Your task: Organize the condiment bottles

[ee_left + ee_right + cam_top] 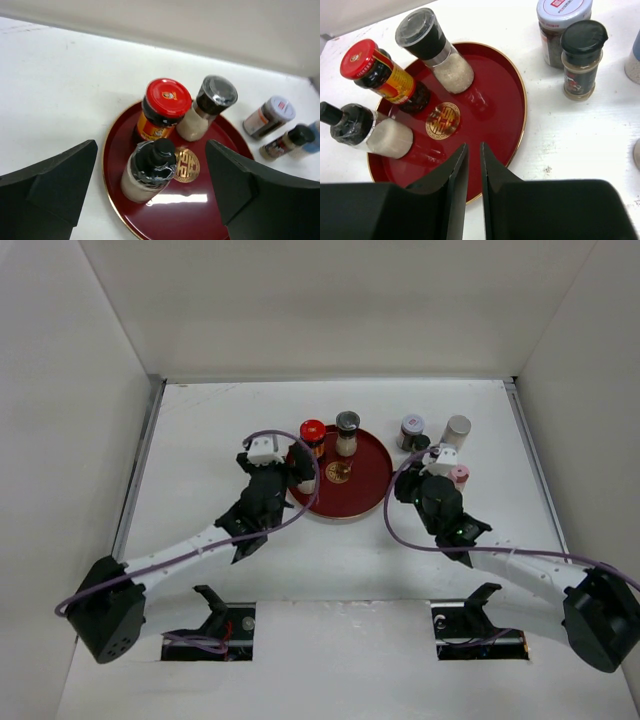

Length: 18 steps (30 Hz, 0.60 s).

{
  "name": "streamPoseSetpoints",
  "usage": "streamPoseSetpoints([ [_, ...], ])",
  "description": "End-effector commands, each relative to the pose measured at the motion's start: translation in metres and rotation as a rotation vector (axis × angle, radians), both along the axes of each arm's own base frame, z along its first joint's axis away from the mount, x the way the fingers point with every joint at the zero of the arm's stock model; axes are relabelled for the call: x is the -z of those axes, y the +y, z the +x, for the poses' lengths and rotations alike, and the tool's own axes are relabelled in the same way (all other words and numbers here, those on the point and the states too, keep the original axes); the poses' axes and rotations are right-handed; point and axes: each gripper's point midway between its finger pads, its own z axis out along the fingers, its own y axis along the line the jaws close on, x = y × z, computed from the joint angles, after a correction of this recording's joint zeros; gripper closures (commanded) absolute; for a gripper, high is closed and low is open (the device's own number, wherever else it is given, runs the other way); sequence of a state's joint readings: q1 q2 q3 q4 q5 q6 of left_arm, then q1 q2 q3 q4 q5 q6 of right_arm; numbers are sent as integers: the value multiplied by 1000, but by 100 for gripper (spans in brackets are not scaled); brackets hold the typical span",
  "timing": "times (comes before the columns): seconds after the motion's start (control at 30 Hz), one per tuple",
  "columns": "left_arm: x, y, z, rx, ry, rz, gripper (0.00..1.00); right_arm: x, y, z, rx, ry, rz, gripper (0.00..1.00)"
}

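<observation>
A round red tray (365, 490) holds three condiment bottles: a red-capped jar (313, 432), a grey-capped grinder (347, 430) and a black-topped shaker (147, 170). My left gripper (300, 474) is open; its jaws stand wide on either side of the black-topped shaker, without touching it (151, 152). My right gripper (410, 478) is shut and empty, over the tray's right rim (473, 146). Off the tray to the right stand a white-capped jar (411, 426), a small black-capped bottle (422, 443), a grey-capped jar (457, 429) and a pink-capped one (460, 476).
White walls enclose the table on the left, back and right. The right wrist view shows the tray (505, 115) with its gold emblem (443, 120), and the white-capped jar (562, 25) and the black-capped bottle (581, 60) close together.
</observation>
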State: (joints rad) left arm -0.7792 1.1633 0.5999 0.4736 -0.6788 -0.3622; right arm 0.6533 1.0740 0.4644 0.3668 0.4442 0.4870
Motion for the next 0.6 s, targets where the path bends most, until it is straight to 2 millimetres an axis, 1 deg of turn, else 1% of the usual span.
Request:
streamPoseSetpoints([
  [0.0,-14,29,-10,-92,-86,-92,19,-29,-7,12,55,-50,26,79],
  [0.03,-13,34,-13,-103,-92,-100,27,-31,-10,14,70,-51,23,80],
  [0.07,-8,43,-18,-120,-96,-105,40,-35,-11,15,79,-53,18,80],
  [0.17,4,59,-27,-157,-89,-111,59,-48,-15,19,102,-54,2,79],
  [0.23,13,64,-32,-165,-79,-113,66,-57,-20,26,128,-48,-13,76],
  [0.27,19,66,-34,-167,-72,-113,68,-61,-22,31,138,-47,-33,75],
  [0.33,27,70,-36,-174,-64,-120,69,-69,-34,42,183,-50,-65,71],
  [0.37,29,71,-36,-177,-62,-124,69,-72,-42,46,210,-50,-78,67],
  [0.47,37,73,-38,-181,-62,-147,68,-79,-72,63,310,-51,-119,44],
  [0.53,42,75,-38,-186,-67,-168,65,-82,-95,72,370,-47,-157,28],
  [0.57,43,76,-37,-189,-72,-174,63,-83,-106,76,401,-39,-170,22],
])
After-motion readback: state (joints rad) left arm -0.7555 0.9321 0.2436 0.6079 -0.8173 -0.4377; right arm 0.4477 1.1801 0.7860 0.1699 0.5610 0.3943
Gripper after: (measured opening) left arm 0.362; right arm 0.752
